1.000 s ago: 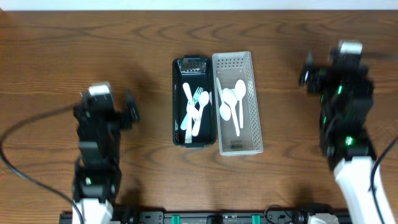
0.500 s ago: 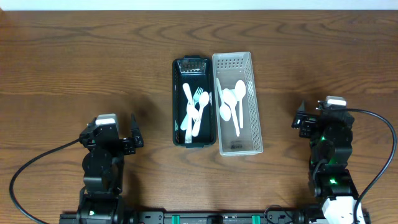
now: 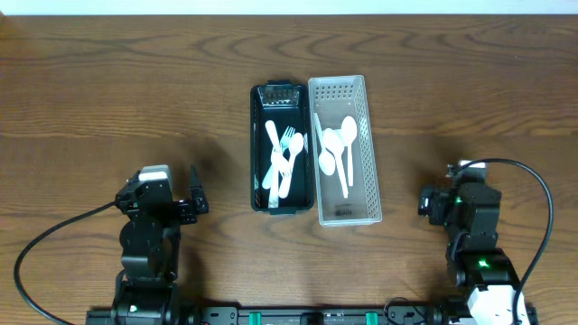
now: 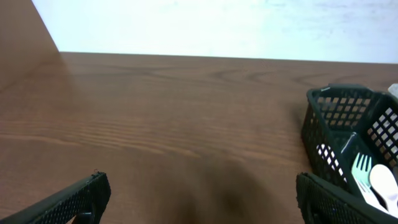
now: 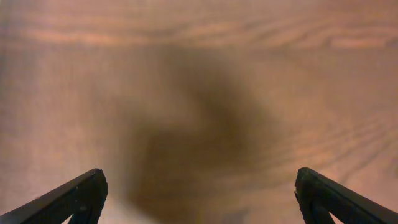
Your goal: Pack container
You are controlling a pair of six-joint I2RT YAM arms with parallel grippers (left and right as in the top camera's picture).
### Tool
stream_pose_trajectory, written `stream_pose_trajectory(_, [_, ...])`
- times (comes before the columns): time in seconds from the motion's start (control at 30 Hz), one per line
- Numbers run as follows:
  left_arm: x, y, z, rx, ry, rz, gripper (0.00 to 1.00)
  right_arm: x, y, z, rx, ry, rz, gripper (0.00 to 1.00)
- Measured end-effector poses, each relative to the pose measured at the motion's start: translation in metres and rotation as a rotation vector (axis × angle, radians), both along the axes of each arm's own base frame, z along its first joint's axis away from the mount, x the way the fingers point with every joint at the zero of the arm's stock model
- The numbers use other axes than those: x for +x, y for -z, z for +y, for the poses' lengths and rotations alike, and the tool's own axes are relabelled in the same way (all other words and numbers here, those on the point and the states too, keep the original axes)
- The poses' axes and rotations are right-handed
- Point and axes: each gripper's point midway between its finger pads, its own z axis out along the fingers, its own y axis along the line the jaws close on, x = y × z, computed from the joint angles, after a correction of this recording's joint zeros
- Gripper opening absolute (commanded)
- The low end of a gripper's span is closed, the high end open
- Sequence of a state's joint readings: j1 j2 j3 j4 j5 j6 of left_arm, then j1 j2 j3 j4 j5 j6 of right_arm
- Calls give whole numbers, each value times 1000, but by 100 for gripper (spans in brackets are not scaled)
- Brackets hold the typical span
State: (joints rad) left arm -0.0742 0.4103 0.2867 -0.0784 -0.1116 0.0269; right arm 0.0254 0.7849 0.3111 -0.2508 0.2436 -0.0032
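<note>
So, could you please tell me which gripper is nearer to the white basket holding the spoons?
Right. The right gripper is a short way to the right of the white basket; the left gripper is farther off, left of the black basket that stands beside it.

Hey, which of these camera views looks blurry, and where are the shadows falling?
Right wrist view: soft all over, table grain smeared, a broad dark shadow mid-frame. Left wrist view: sharper, black basket mesh crisp, faint shadow low centre. Overhead view: sharp, evenly lit.
</note>
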Motion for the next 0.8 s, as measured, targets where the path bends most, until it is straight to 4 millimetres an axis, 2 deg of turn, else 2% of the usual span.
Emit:
stream_pose_trajectory(0.13, [1, 2, 0, 1, 0, 10, 98, -18, 14, 0, -2, 0, 88, 99])
stream_pose_trajectory(0.27, [1, 3, 0, 1, 0, 11, 98, -35, 10, -1, -1, 2, 97, 99])
stream_pose_trajectory(0.63, [1, 3, 0, 1, 0, 13, 98, -60, -36, -2, 5, 2, -136, 99])
stream_pose_trajectory(0.8, [1, 3, 0, 1, 0, 13, 98, -58, -69, 3, 21, -17, -318, 99])
